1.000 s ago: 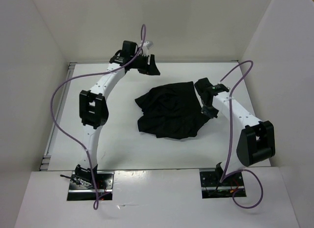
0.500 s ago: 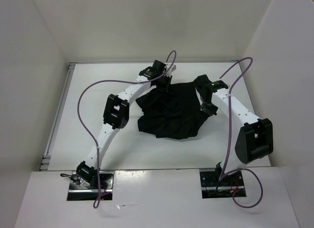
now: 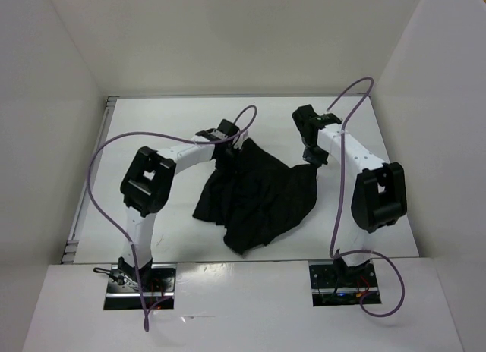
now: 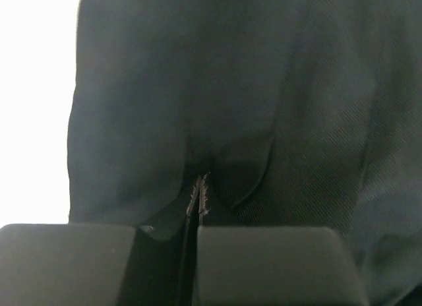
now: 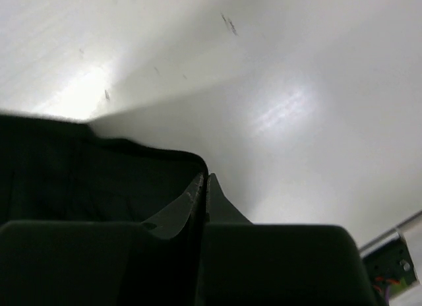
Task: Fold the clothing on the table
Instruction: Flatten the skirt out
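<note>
The clothing [image 3: 254, 196] is a black skirt, spread on the white table [image 3: 152, 117] between my two grippers, with one point trailing toward the near edge. My left gripper [image 3: 235, 144] is shut on its far left edge. In the left wrist view the dark fabric [image 4: 264, 108] fills most of the frame and bunches into the shut left gripper [image 4: 200, 186]. My right gripper [image 3: 311, 161] is shut on the far right corner. In the right wrist view that corner of the clothing [image 5: 99, 174] curls up to the tips of the shut right gripper [image 5: 205, 182].
White upright walls [image 3: 425, 102] enclose the table at the back and both sides. A metal rim [image 3: 89, 177] runs along the left edge. Purple cables [image 3: 99, 185] loop beside both arms. The right arm's elbow [image 3: 377, 196] stands just right of the skirt.
My left arm swung in from the far left, closed on the skirt's far left edge and drew it out. The bunched skirt now lies wider and reaches nearer the front. The right gripper stayed shut.
</note>
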Available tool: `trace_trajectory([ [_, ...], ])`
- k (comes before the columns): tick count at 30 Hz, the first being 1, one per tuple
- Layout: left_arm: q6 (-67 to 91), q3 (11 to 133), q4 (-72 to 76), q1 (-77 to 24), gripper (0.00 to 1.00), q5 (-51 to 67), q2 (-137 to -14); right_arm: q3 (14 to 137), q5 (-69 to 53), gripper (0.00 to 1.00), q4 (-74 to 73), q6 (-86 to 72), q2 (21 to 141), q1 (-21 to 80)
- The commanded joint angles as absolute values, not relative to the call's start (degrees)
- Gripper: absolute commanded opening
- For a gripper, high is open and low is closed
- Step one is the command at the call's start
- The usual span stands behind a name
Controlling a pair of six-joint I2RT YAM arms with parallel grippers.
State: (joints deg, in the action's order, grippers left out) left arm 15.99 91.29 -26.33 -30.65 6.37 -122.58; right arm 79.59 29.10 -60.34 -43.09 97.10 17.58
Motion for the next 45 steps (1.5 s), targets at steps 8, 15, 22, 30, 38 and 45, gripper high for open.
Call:
trace_trajectory([
  [8,25.58,77.16,-33.22,-30.5,0.28,6.6,-101.35,92.18,26.64,0.0,-47.46,-33.84,106.43,16.44],
  [15,23.82,84.81,-29.89,-25.05,0.78,4.75,-98.07,93.26,24.96,0.0,-46.93,-32.78,106.52,16.44],
  [22,21.72,80.25,-16.19,-24.35,0.77,0.35,-103.09,90.36,24.43,0.0,-46.41,-32.26,104.24,16.44],
  [30,18.28,80.24,-6.86,-22.59,0.73,5.27,-109.94,88.51,22.68,0.0,-46.41,-32.78,102.39,16.44],
  [38,18.8,79.19,-4.92,-20.92,0.5,6.42,-114.17,87.36,22.68,0.0,-46.41,-33.83,101.87,16.44],
  [45,19.95,77.87,-3.69,-19.86,0.5,7.47,-116.1,87.36,22.68,0.0,-46.41,-34.36,101.87,16.44],
])
